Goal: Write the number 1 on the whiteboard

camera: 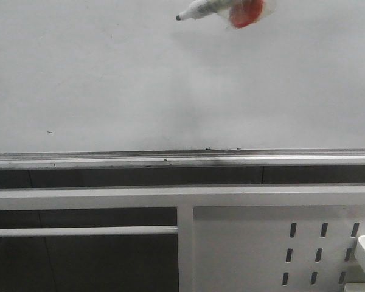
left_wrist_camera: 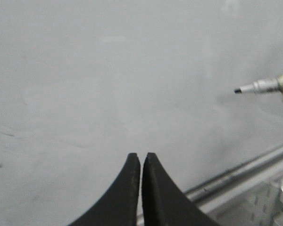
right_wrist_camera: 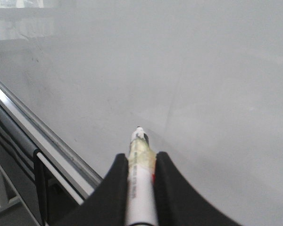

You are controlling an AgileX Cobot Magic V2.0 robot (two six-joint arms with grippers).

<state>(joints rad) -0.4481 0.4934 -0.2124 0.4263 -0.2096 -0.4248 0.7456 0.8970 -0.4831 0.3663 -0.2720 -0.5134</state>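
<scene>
The whiteboard [camera: 140, 79] fills the upper front view, with its silver tray rail [camera: 170, 159] along the lower edge. No black stroke of the number 1 shows on it. My right gripper [right_wrist_camera: 141, 157] is shut on the white marker pen [right_wrist_camera: 140, 188]. The pen's dark tip [camera: 179, 17] points left near the board's top in the front view, and also shows in the left wrist view [left_wrist_camera: 238, 90]. I cannot tell whether the tip touches the board. My left gripper [left_wrist_camera: 141, 157] is shut and empty, facing the board [left_wrist_camera: 108, 70].
A white perforated metal panel [camera: 280, 243] stands below the rail at the right. A white frame bar [camera: 79, 231] and dark gaps lie below at the left. Small dark specks sit on the rail [camera: 208, 148] and a short mark lies on the board [camera: 49, 132].
</scene>
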